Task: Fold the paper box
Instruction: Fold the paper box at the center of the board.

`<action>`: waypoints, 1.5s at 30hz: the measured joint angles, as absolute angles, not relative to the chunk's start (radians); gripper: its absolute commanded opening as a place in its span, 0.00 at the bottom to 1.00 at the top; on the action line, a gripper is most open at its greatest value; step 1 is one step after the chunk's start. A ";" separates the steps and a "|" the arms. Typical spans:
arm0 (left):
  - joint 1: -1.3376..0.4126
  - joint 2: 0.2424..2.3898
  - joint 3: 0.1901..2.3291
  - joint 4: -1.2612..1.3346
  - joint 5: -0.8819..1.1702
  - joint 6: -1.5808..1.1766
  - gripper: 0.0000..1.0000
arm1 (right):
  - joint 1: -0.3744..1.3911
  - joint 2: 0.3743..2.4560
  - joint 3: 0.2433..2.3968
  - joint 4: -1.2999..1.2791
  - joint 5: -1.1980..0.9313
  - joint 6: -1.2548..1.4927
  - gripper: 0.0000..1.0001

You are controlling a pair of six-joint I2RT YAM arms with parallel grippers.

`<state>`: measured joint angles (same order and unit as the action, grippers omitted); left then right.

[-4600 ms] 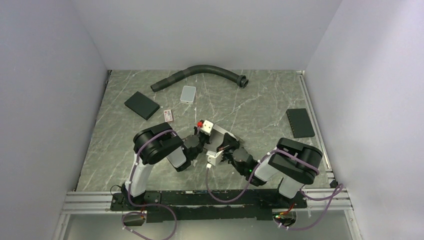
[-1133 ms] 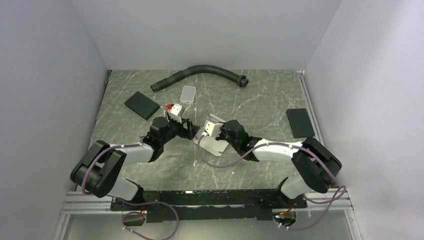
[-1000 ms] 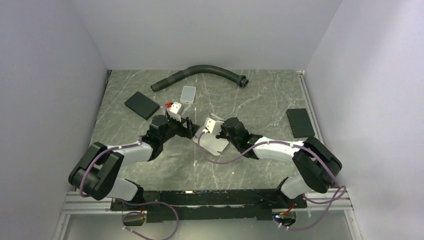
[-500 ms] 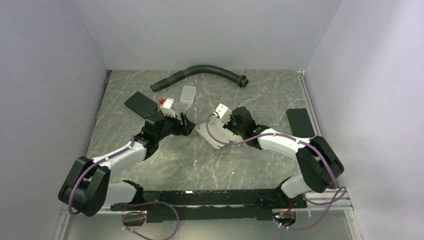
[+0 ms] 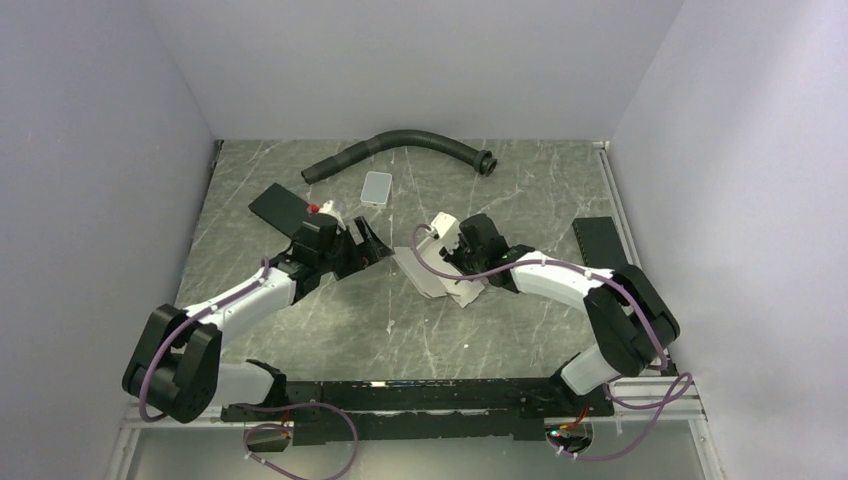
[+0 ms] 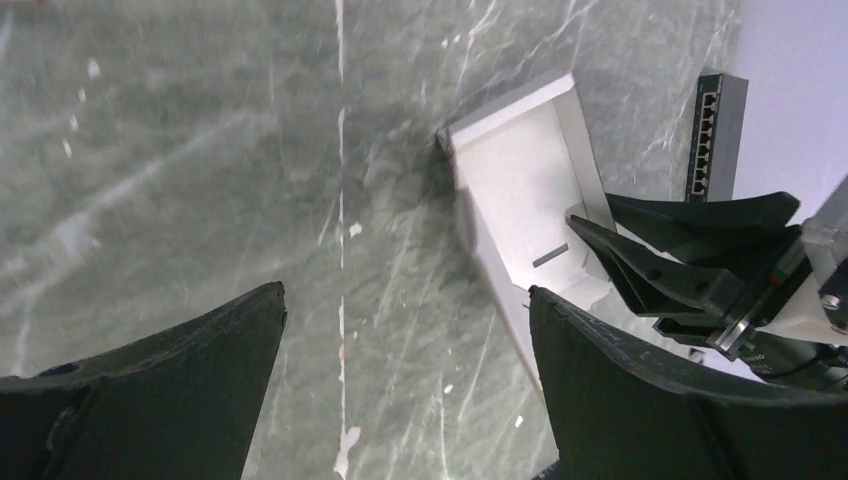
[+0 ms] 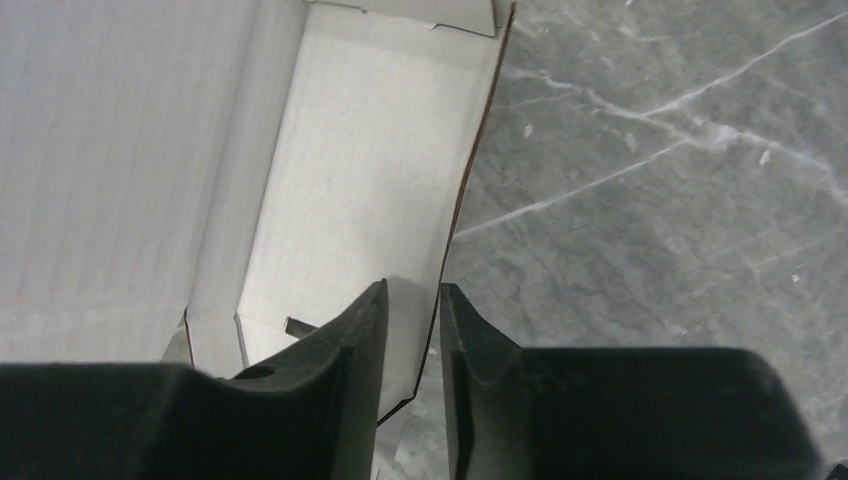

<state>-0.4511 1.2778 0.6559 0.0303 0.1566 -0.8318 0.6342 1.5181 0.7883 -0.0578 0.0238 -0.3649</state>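
Note:
The paper box (image 5: 438,268) lies on the marble table as a white, part-folded sheet with raised side walls. In the left wrist view the paper box (image 6: 515,190) shows its open inside and a slot. My right gripper (image 5: 463,270) reaches down onto its right side. Seen from the right wrist, the fingers of the right gripper (image 7: 412,286) stand slightly apart, open, with the right wall edge of the box (image 7: 350,150) in the gap. My left gripper (image 5: 368,246) hovers left of the box, apart from it. Its jaws (image 6: 405,292) are wide open over bare marble.
A black hose (image 5: 400,145) curves along the back. A light grey tile (image 5: 377,187) lies behind the box. A black pad (image 5: 280,207) sits at the back left beside my left wrist. A black flat device (image 5: 598,240) lies at the right by the rail.
My right gripper's jaws have parted from shut, and it has shifted nearer with the box. My left arm has drawn back to the left, its jaws much wider.

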 measured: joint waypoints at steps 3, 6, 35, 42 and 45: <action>-0.451 1.296 0.656 -0.009 0.186 -0.888 0.95 | 0.624 1.518 0.796 -0.085 -0.013 -0.350 0.41; -0.451 1.296 0.657 -0.031 0.208 -0.939 0.94 | 0.610 1.518 0.812 -0.113 -0.056 -0.335 0.48; -0.537 1.344 0.778 -0.109 0.248 -0.910 0.58 | 0.284 1.539 0.896 -0.172 -0.371 -0.211 0.03; -0.537 1.481 0.732 -0.045 0.233 -0.939 0.44 | 0.301 1.670 0.947 -0.183 -0.350 -0.192 0.01; -0.536 1.582 0.731 0.037 0.249 -0.957 0.43 | 0.306 1.692 0.950 -0.196 -0.355 -0.188 0.00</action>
